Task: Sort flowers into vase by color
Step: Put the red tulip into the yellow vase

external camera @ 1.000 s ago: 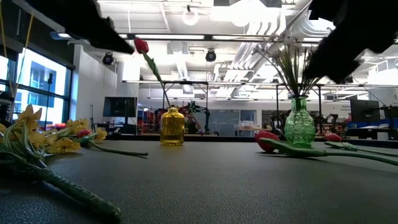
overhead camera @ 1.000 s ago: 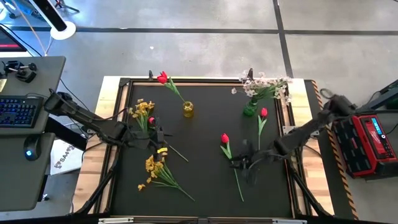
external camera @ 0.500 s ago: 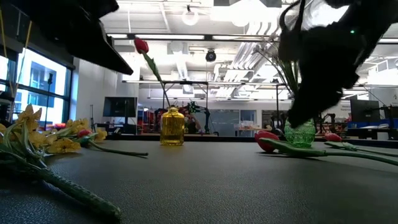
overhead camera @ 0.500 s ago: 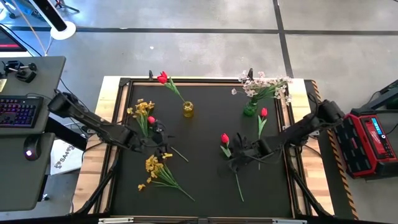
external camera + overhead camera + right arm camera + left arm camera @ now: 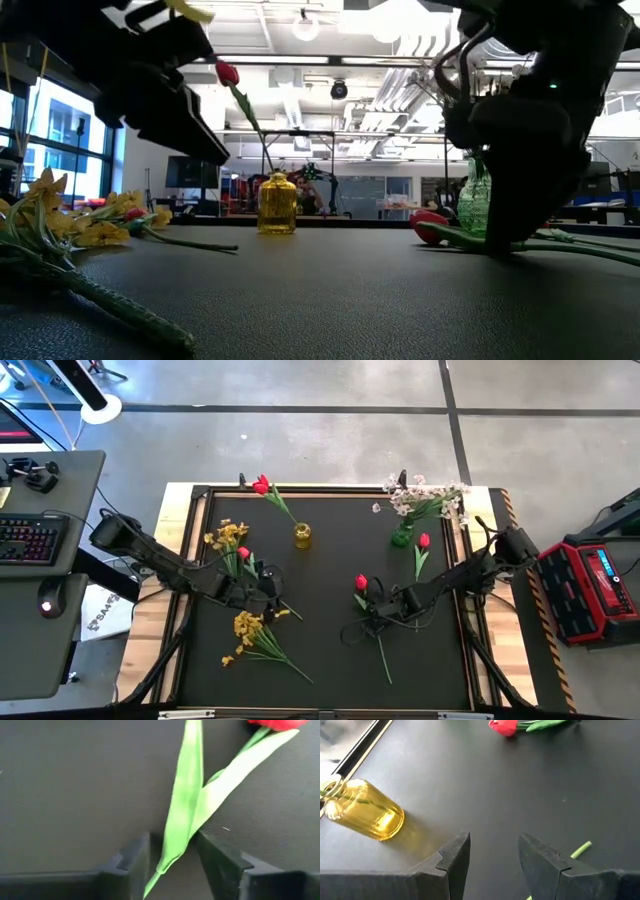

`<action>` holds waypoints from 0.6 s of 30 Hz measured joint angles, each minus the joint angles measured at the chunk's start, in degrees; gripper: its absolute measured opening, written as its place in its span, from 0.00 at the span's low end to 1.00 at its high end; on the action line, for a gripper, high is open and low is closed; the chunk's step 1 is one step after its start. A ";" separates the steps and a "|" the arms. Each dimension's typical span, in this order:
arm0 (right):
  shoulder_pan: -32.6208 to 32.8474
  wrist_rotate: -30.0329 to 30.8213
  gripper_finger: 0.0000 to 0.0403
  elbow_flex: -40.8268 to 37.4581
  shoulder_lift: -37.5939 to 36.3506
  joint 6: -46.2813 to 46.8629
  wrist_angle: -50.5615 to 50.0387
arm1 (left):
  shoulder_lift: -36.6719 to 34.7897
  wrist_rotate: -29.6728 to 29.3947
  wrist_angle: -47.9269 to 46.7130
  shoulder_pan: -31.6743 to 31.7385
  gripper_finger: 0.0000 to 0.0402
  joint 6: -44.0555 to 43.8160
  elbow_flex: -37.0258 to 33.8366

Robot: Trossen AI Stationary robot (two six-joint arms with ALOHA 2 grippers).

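Observation:
A red tulip (image 5: 361, 582) lies flat near the mat's centre, its stem running toward the near edge. In the right wrist view its green leaves (image 5: 187, 805) pass between the open fingers of my right gripper (image 5: 172, 852), which is low over it (image 5: 373, 610). My left gripper (image 5: 267, 588) hovers open (image 5: 494, 851) left of centre, holding nothing. It faces the yellow vase (image 5: 365, 812), which holds one red tulip (image 5: 262, 485). The green vase (image 5: 402, 536) holds white sprays (image 5: 425, 498). Two yellow sprays (image 5: 228, 538) (image 5: 252, 632) and another red tulip (image 5: 423, 542) lie on the mat. My right gripper comes down from above and stands astride the lying tulip's leaves (image 5: 175, 845), just below the bud, one finger (image 5: 132, 862) on each side. The tulip rests flat on the mat. Whether a finger touches the leaves, I cannot tell.
A small red tulip (image 5: 243, 553) lies beside the far yellow spray. A cut stem end (image 5: 581, 849) shows near my left gripper. The black mat (image 5: 320, 660) has a raised wooden frame (image 5: 180, 530) around it. A desk with a keyboard stands left, a red case right.
My right gripper has moved toward the table's left and come down over the central red tulip, fingers astride its leaves. My left gripper has shifted a little to the right and lower. No flower has moved.

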 joint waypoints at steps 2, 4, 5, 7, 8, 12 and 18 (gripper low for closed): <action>-0.06 0.46 0.28 -0.06 0.19 0.16 0.14 | 0.17 0.46 -0.21 0.57 0.38 0.56 0.00; -0.07 1.03 0.18 -0.14 0.24 0.31 -0.22 | 0.11 0.58 0.00 0.96 0.38 0.69 -0.02; -0.07 1.28 0.12 -0.16 0.26 0.31 -0.24 | -0.07 0.61 -0.36 1.16 0.38 0.53 -0.02; -0.07 1.57 0.04 -0.18 0.29 0.25 0.03 | -0.56 0.67 -2.06 1.31 0.38 0.20 -0.02; -0.07 1.65 0.03 -0.20 0.24 0.12 0.32 | -0.82 0.85 -3.15 1.31 0.38 -0.12 -0.01; -0.81 1.85 0.04 -0.59 -1.63 -6.61 4.64 | -1.05 2.89 -11.43 0.46 0.38 -3.12 0.00; -5.88 9.06 0.01 -0.38 -7.09 -26.57 24.82 | -1.28 -1.37 -18.06 -1.87 0.38 -9.64 -1.32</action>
